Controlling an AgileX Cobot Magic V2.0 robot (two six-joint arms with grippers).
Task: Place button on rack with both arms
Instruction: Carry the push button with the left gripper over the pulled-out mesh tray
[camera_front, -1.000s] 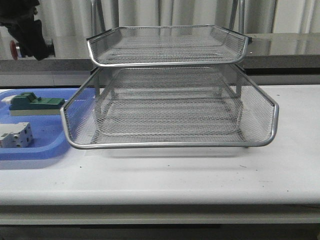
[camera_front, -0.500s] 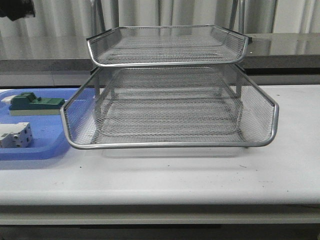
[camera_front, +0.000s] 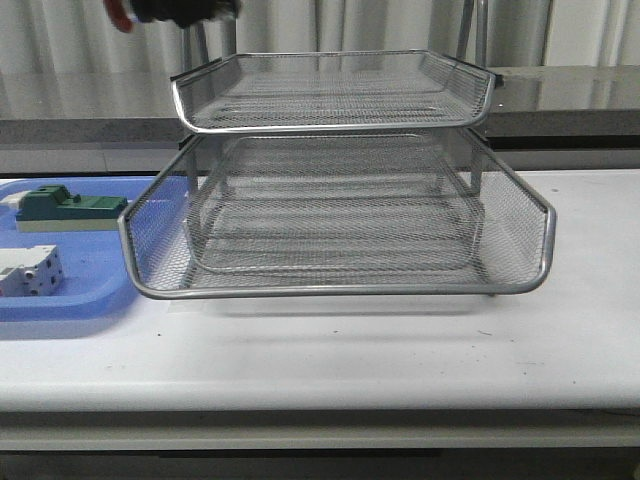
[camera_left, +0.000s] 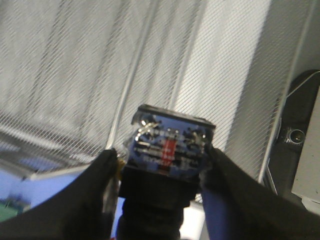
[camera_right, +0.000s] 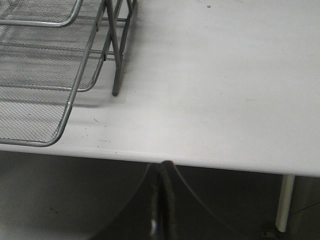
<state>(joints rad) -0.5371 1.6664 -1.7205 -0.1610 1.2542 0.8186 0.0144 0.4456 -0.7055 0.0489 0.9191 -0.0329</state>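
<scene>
The left arm's fingers (camera_left: 107, 172) clamp the button (camera_left: 167, 150) at the front view's upper left, above the rack (camera_front: 335, 180). The right arm's fingers (camera_right: 161, 200) are pressed together, empty, over the white tabletop's (camera_right: 225, 90) edge.

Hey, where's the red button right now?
The button is held in the left gripper, high at the top left of the front view, just above the back left corner of the rack.
</scene>
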